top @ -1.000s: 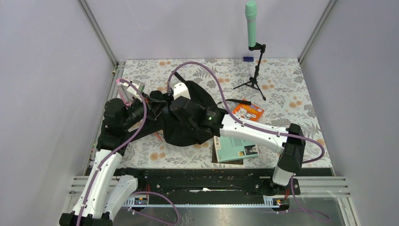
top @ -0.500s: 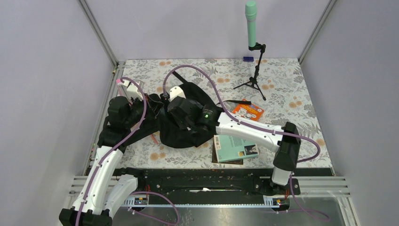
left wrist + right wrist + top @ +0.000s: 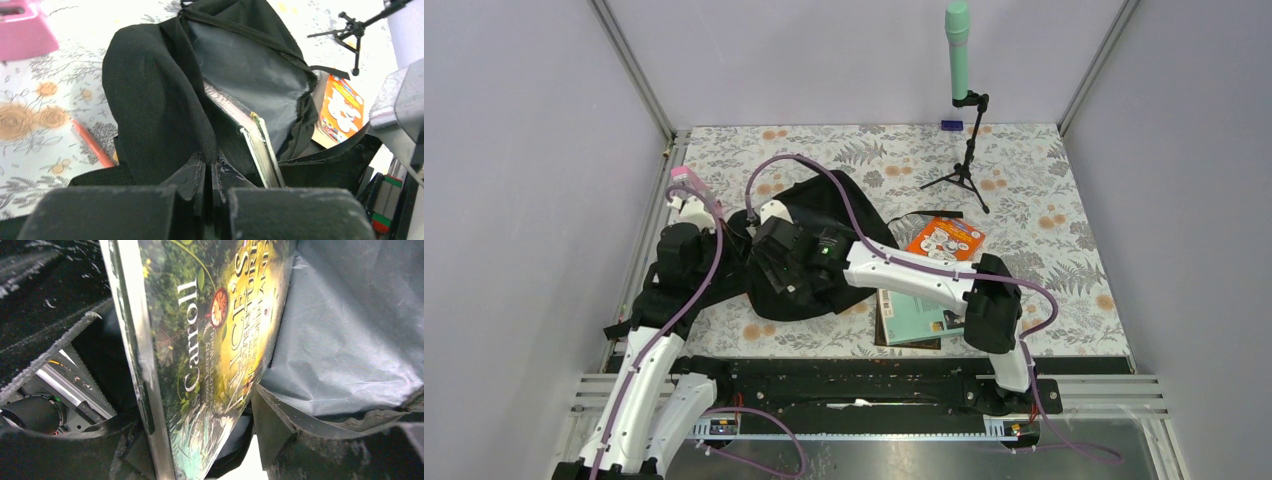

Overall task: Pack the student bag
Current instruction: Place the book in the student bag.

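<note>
My right gripper (image 3: pixel 200 445) has driven deeper into the large black fabric student bag (image 3: pixel 145 90), its jaws now slack around the green-gold paperback book (image 3: pixel 215 330). My left gripper (image 3: pixel 210 172) pinches the bag's rim. I'd back the right straight out, keeping the rim taut.

Floral table (image 3: pixel 1044 190) — on it the student bag (image 3: pixel 856 205), an orange book (image 3: pixel 946 238), a red pencil (image 3: pixel 92 145), a microphone tripod (image 3: pixel 965 172).

Left arm (image 3: pixel 639 365) rises from its base at the near left and bends forward, wrist low. The fingers of the left gripper (image 3: pixel 210 167) are pressed together, pinching the edge of the student bag (image 3: pixel 150 100). Right arm (image 3: pixel 914 272) is folded at the elbow above its base, with the forearm reaching leftward toward the left arm. The right gripper (image 3: pixel 195 430) is inside the bag's mouth, fingers (image 3: pixel 270 430) spread apart.
</note>
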{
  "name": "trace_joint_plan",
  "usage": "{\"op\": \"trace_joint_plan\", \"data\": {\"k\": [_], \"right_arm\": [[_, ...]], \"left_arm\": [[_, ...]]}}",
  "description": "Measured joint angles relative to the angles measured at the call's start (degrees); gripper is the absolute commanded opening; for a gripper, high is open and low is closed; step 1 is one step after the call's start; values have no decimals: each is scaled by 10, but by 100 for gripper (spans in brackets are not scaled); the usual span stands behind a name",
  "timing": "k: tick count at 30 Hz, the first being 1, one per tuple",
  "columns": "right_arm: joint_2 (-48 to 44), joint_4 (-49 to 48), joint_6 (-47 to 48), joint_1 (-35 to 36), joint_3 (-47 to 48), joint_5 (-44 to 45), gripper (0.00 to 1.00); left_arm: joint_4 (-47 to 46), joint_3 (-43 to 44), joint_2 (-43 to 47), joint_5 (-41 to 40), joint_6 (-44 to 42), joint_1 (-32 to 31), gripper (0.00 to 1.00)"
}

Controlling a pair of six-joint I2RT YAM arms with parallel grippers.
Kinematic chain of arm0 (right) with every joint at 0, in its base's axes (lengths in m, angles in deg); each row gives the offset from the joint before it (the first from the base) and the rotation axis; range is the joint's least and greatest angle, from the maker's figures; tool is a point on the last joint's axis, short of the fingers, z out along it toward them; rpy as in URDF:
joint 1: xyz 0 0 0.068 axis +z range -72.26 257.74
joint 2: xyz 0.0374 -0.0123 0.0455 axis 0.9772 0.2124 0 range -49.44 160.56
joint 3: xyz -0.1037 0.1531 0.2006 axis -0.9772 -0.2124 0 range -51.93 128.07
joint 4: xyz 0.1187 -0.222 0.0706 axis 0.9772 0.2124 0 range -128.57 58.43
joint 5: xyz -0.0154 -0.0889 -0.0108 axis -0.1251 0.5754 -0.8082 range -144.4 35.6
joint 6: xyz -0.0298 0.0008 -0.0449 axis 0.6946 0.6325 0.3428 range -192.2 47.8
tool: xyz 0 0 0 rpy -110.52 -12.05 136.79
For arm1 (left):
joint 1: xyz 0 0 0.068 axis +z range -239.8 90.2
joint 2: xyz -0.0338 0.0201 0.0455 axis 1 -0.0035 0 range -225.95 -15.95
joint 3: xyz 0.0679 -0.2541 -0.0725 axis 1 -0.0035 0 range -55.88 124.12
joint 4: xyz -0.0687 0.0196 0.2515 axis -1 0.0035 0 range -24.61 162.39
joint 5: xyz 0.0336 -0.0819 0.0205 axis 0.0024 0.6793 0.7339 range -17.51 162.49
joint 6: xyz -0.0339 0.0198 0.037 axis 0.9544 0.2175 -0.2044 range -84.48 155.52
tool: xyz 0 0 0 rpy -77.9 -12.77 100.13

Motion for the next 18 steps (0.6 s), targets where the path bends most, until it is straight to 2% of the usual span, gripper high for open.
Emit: {"op": "trace_joint_plan", "data": {"k": [6,9,12,18], "right_arm": [[9,-13,-8,0,0,-12,87],[5,-19,-2,0,-5,-10,94],[-18,-19,11,0,-27,-11,96],[-127,-17,21,-22,-85,-40,97]], "left_arm": [[26,-9,10,-72,26,0,0],[45,-9,3,-112,26,0,0],[66,-5,-7,-149,21,0,0],[94,9,-16,-193,1,0,0]]}}
